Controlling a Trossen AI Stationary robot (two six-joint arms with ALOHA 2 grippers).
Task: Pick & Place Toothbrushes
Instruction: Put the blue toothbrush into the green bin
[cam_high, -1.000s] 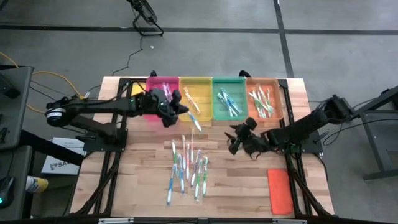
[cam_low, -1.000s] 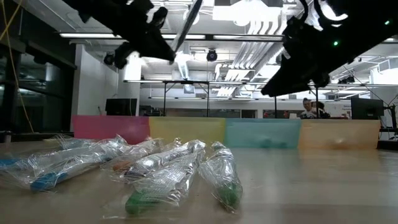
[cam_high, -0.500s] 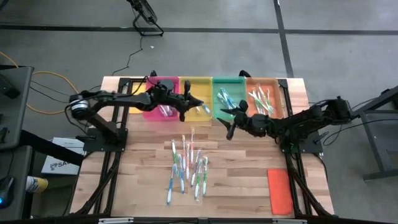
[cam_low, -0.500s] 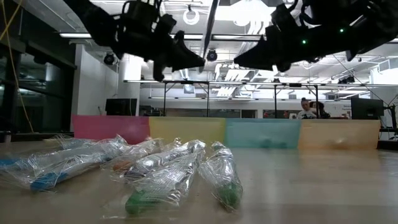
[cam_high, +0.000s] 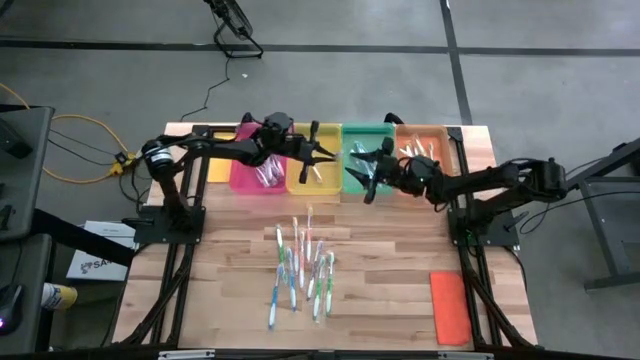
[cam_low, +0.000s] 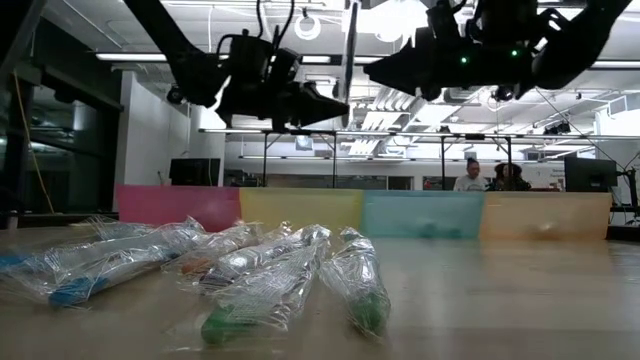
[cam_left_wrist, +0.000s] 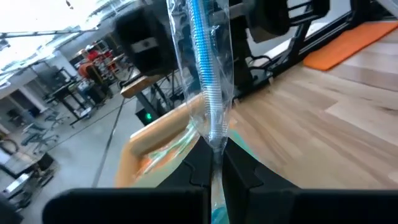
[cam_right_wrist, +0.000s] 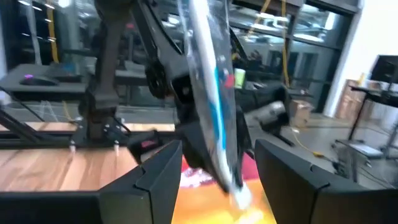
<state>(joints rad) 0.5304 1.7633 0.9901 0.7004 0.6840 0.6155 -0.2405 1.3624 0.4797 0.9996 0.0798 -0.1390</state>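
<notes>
My left gripper is above the yellow tray, shut on a clear-wrapped blue and white toothbrush that stands upright. My right gripper is open above the green tray and faces the left one. Its fingers stand on either side of the wrapped toothbrush, apart from it as far as shows. Several wrapped toothbrushes lie in a loose pile mid-table. More lie in the pink, yellow, green and orange trays. My left gripper pinches the wrapped toothbrush by its lower end between its two fingers. The fingers come about level from the table's left. The toothbrush is lifted clear and stands upright above the fingers.
Four trays stand in a row along the table's far edge. A flat orange lid lies near the right near corner. Bare wood shows between the pile and the trays. People are in the room behind the table.
Both grippers have moved toward the far edge and come together over the trays. The left went right, over the yellow tray; the right rose and went left, over the green tray. The held toothbrush has turned from slanted to upright.
</notes>
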